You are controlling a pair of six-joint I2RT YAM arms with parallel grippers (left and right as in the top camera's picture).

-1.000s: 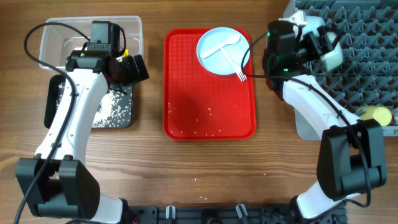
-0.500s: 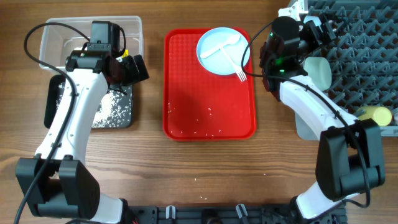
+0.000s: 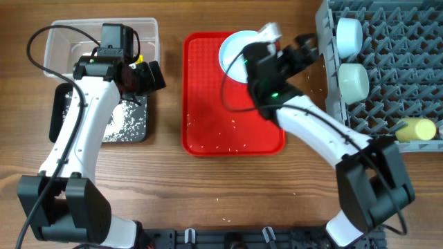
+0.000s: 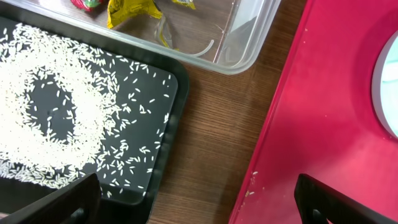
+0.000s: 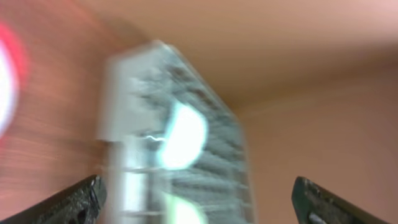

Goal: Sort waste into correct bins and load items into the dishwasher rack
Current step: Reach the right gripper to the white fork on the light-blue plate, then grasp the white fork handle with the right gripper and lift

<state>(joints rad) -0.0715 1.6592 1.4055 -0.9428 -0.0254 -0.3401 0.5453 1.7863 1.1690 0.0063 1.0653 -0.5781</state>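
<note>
My left gripper point(image 3: 154, 75) is open and empty, low over the gap between the black tray point(image 4: 163, 155) of rice grains point(image 4: 56, 118) and the red tray point(image 4: 311, 124). The clear tub point(image 4: 249, 43) holds red and yellow wrappers point(image 4: 127, 9). My right gripper point(image 3: 308, 54) is open and empty, over the red tray's right edge and pointing at the grey rack point(image 3: 394, 62). The right arm covers the right part of the pale blue plate point(image 3: 232, 48); the fork and part of the spoon are hidden. The rack holds a white round piece point(image 3: 348, 33), a pale bowl point(image 3: 353, 79) and the yellow cup point(image 3: 419, 128).
Loose rice lies on the red tray point(image 3: 221, 135) and on the table in front of it point(image 3: 221, 200). The right wrist view is blurred; it shows the rack point(image 5: 186, 155) between open fingers. The tub and black tray point(image 3: 124, 124) sit at the far left.
My right gripper let go of the pale bowl in the rack and swung left, off the rack and over the red tray's far right part. The left arm has not moved.
</note>
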